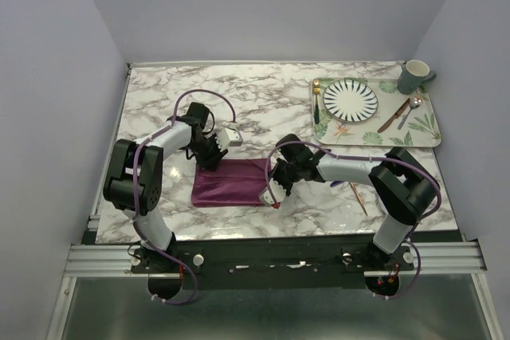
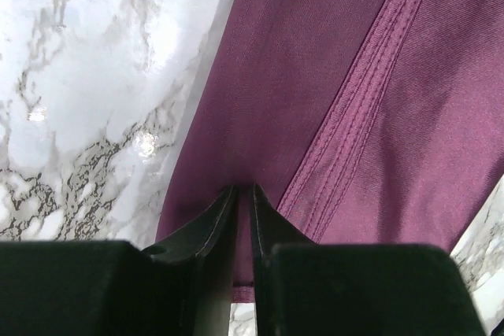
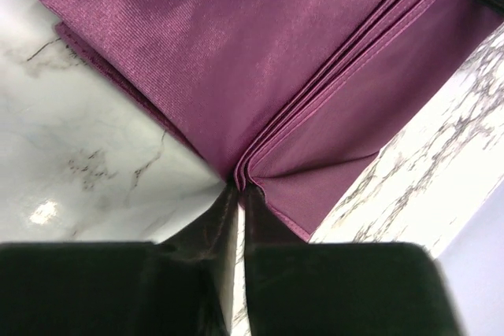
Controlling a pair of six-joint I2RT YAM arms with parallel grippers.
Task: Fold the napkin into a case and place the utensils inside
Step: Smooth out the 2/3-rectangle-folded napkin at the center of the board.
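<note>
Your napkin [image 1: 231, 182] lies folded in the middle of the surface [image 1: 263, 101], long axis running 9 to 3 o'clock. Your left pincer [image 1: 213, 157] rests on it near its 11 o'clock edge, right pincer [image 1: 274, 190] nips its 3 o'clock end, both narrow on cloth.

The napkin [image 1: 231, 183] is shiny plum-purple. The bench [image 1: 255, 93] is white marble, grey-veined; the plate [image 1: 351, 99] has dark radial stripes.
</note>
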